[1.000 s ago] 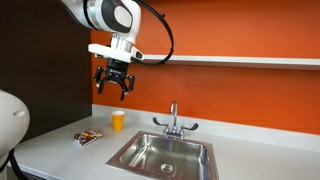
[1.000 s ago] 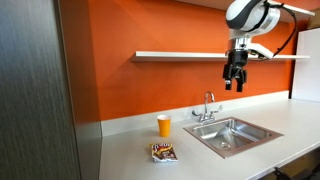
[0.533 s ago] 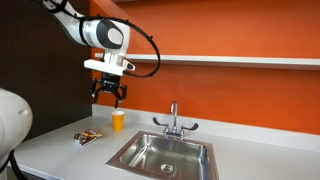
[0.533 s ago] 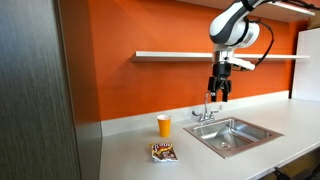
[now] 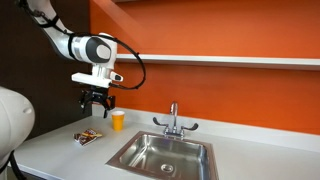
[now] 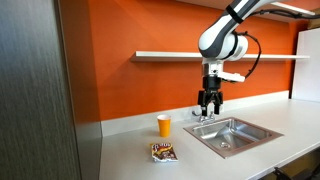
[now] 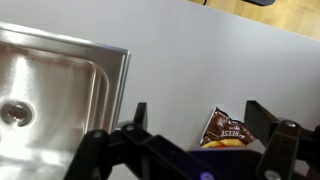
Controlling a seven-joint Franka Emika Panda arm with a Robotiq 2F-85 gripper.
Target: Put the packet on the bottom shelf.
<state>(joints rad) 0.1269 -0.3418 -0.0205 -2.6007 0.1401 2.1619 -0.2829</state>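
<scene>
Packet (image 5: 88, 137) lies flat on the counter (image 5: 60, 152) near the cup (image 5: 118, 120). Gripper (image 5: 97, 103) hangs high over it, fingers apart and empty. Nothing is done yet: grasping, lifting and placing it on the bottom shelf (image 5: 230, 61) all remain.

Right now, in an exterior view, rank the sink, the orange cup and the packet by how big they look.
1. the sink, clearly largest.
2-3. the packet and the cup look close. The packet seems slightly bigger, but it lies nearer the camera, so I leave them unranked.
</scene>
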